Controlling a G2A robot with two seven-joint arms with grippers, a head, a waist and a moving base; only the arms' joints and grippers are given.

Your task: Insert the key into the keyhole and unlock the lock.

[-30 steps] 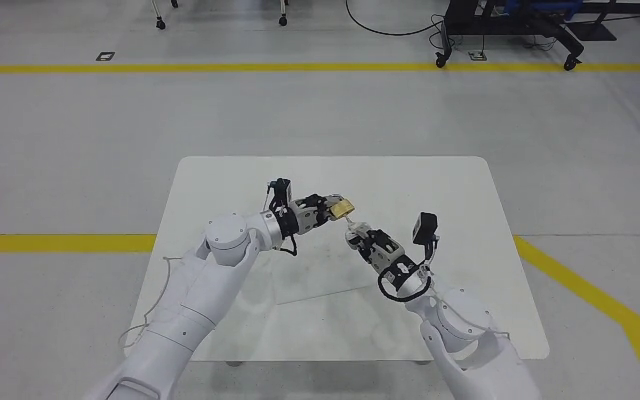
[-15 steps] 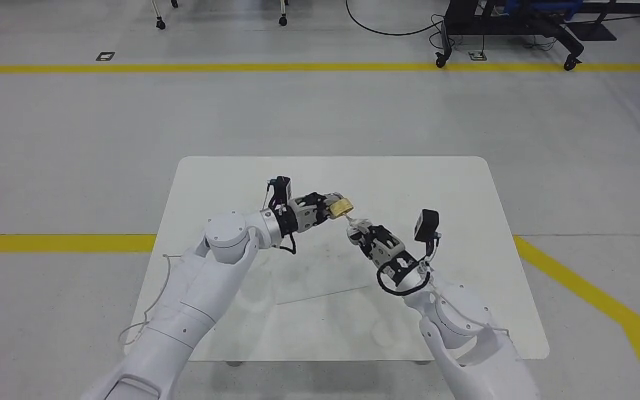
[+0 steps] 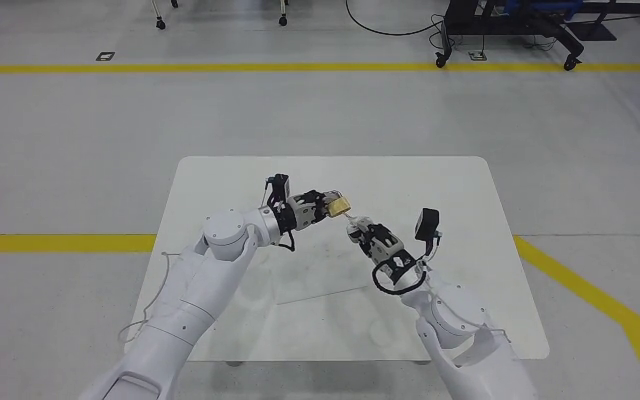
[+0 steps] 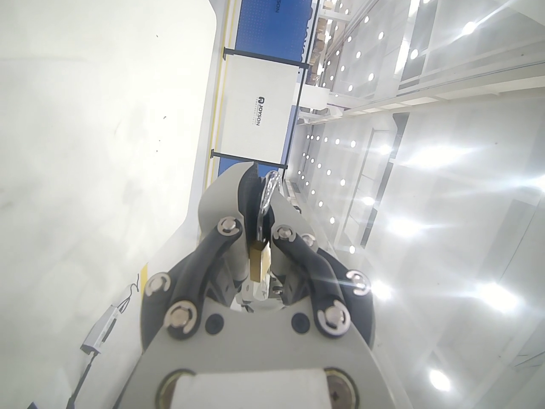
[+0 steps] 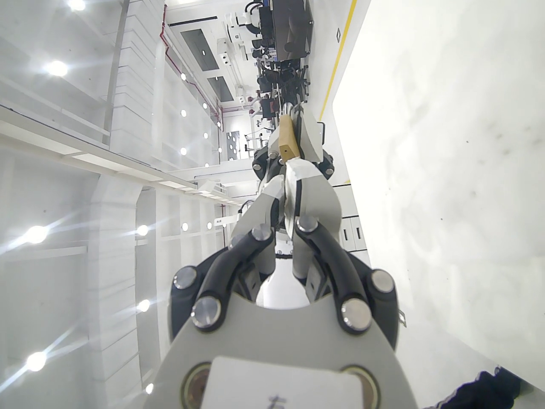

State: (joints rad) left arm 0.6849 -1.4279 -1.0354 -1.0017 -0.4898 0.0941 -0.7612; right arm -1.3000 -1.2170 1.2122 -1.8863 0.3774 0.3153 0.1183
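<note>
Above the white rounded-corner bench [image 3: 450, 200], about midway between its left and right edges and somewhat nearer the far edge than the near one, the two grippers meet tip to tip, both raised off the surface. On the left, the left gripper [image 3: 328, 205] is clamped on the one brass-coloured padlock with a silver shackle [image 3: 342, 207]. In the left wrist view the gripper [image 4: 260, 185] has its fingers [image 4: 249, 191] drawn tight together on the shiny shackle, with the brass body [image 4: 259, 263] lying between the finger links closer to the palm. From the top view the brass body juts out past the fingertips toward the right arm. Just to the right of it, the right gripper [image 3: 356, 229] points back at the padlock. In the right wrist view that gripper [image 5: 294, 172] is pinched on the one small silver metal key [image 5: 290, 208], whose rounded head shows between the pale fingers [image 5: 311, 189]. The fingertips sit right against the end face of the padlock [image 5: 286, 140], which is seen edge-on with the left gripper behind it. The key's blade is hidden by the fingertips, so whether it sits inside the keyhole cannot be told. The count is one padlock, one key, and two grippers, each closed on its own item.
</note>
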